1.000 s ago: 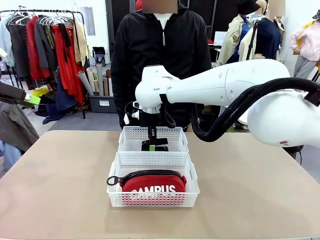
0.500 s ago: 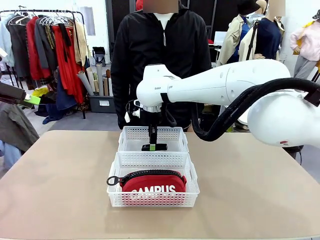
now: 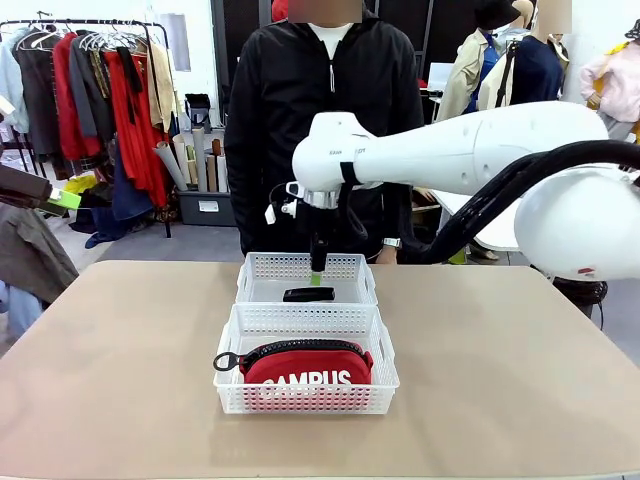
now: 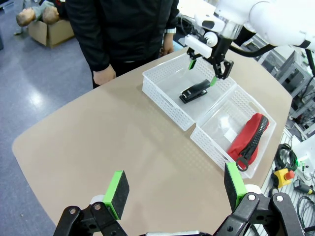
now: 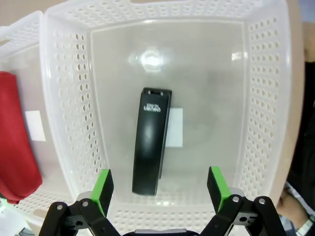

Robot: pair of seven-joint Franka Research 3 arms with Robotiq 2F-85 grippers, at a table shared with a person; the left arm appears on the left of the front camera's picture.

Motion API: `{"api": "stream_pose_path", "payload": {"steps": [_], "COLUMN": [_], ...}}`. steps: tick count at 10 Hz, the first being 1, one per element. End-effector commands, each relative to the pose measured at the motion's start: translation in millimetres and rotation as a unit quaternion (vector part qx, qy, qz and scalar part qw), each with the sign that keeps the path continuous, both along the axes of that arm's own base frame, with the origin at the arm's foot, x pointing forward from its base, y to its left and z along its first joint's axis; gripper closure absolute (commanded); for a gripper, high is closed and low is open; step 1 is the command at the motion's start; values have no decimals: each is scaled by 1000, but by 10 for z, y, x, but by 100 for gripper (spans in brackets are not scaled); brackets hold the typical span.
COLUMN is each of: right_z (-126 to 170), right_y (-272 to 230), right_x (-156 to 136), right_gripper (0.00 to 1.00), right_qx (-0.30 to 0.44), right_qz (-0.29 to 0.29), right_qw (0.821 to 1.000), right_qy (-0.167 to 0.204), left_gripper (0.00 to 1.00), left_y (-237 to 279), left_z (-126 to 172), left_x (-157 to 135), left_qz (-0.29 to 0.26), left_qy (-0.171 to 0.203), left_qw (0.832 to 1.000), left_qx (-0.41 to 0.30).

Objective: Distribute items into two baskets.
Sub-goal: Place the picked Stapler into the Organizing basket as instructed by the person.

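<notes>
On the tan desk two white lattice baskets sit end to end, touching along their long sides. The near basket holds the red pouch, which lies on its side with the white "CAMPUS" lettering facing the robot and its black zipper along the top edge. The far basket holds the small black stapler, lying flat on the basket floor, apart from the walls.

The right arm reaches across the middle of the desk, and its end effector hangs over the far basket just above the stapler, not touching it. In the right wrist view its two green pads stand wide apart with nothing between them, and the stapler lies directly below, partly over a pale label on the basket floor (the print on the stapler is too small to read).

The left end effector hovers well away from the baskets above bare desk, its green pads also spread wide and empty.

A person in a black jacket stands at the far side of the desk, just behind the far basket.
</notes>
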State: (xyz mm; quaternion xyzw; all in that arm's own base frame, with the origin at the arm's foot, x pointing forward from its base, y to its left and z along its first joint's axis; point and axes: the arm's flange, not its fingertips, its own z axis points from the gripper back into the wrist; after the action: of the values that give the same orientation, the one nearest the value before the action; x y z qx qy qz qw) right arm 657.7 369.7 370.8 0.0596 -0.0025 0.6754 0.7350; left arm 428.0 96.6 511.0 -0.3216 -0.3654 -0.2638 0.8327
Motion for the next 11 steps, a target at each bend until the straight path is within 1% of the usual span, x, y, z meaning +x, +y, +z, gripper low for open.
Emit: {"api": "stream_pose_path", "payload": {"steps": [1,2,3,4,11], "right_z": [66,94,127,102,102], "right_y": [-111,-148,-184,-101,-101], "right_x": [-206,-240,-266,-36,-36], "right_gripper": [0,0,0,0,0], "right_qx": [12,14,14,3,3], "right_qz": [-18,-22,-24,-8,-8], "right_qw": [1000,1000,1000,1000,1000], "right_qy": [3,1,-9,2,2], "left_gripper": [0,0,0,0,0], "left_y": [1,1,1,1,1], "left_z": [6,6,6,6,6], "left_x": [-12,-12,-12,-12,-12], "left_qz": [-2,-2,-2,-2,-2], "left_qy": [-3,-3,-3,-3,-3], "left_qw": [1000,1000,1000,1000,1000], "left_qx": [-2,-2,-2,-2,-2]}}
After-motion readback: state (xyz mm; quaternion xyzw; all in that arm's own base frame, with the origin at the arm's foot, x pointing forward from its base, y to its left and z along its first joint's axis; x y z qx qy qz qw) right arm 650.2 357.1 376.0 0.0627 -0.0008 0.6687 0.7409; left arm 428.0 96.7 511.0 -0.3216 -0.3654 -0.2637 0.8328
